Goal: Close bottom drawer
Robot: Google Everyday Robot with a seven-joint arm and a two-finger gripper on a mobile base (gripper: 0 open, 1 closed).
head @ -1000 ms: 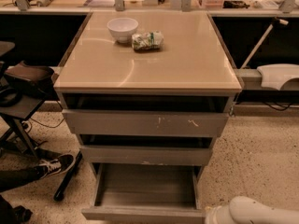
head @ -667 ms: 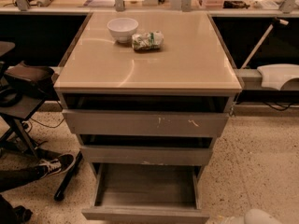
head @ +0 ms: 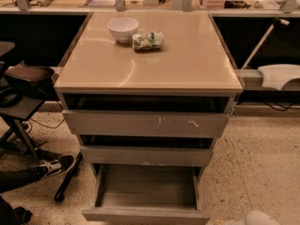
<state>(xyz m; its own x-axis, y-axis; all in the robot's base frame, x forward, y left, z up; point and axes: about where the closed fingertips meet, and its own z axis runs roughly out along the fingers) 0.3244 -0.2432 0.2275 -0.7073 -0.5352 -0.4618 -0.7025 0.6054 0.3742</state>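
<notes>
Bottom drawer (head: pixel 146 191) pulled fully open, just left of gripper (head: pixel 260 218), seen perhaps only as white casing at lower edge; aperture not discernible. Farther beyond, beige cabinet top (head: pixel 187 64) bearing white bowl (head: pixel 123 28) and crumpled packet (head: pixel 147 40). Speckled terrazzo floor (head: pixel 262 163) around.

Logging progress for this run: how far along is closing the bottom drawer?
Done: nothing yet; the bottom drawer stands pulled far out, its empty box open to view. In hand: a white rounded part of the robot arm shows at the lower right corner, beside the drawer front; the gripper is not in view. Left: pushing the drawer fully in.
</notes>
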